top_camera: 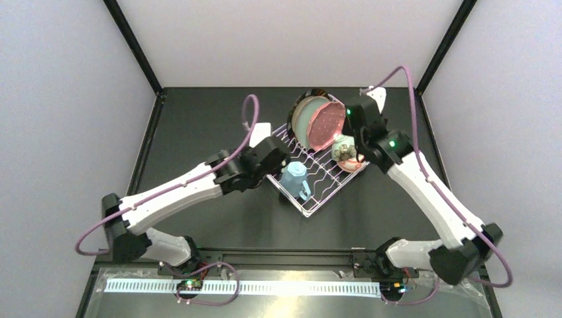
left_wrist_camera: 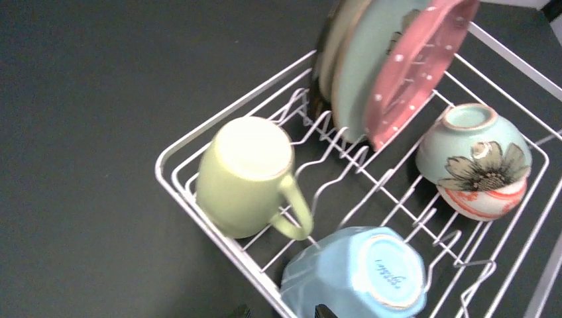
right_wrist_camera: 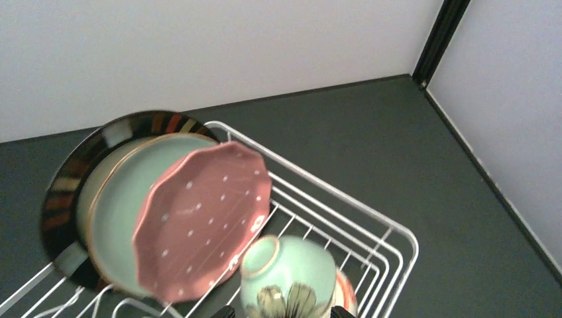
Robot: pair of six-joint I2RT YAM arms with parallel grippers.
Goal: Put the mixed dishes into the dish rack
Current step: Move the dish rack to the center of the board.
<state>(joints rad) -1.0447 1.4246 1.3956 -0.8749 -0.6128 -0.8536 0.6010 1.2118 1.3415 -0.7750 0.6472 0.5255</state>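
The white wire dish rack stands mid-table. In it stand the cream plate with a dark striped rim, the teal plate and the pink dotted plate, leaning together. The mint bowl lies upside down on the red-orange bowl. The cream mug and the blue mug sit upside down near the rack's rim. My left gripper is open and empty above the blue mug. My right gripper is open, its fingers either side of the mint bowl and above it.
The rack sits turned at an angle on a black tabletop. White walls and black frame posts close in the back and sides. Purple cables loop off both arms.
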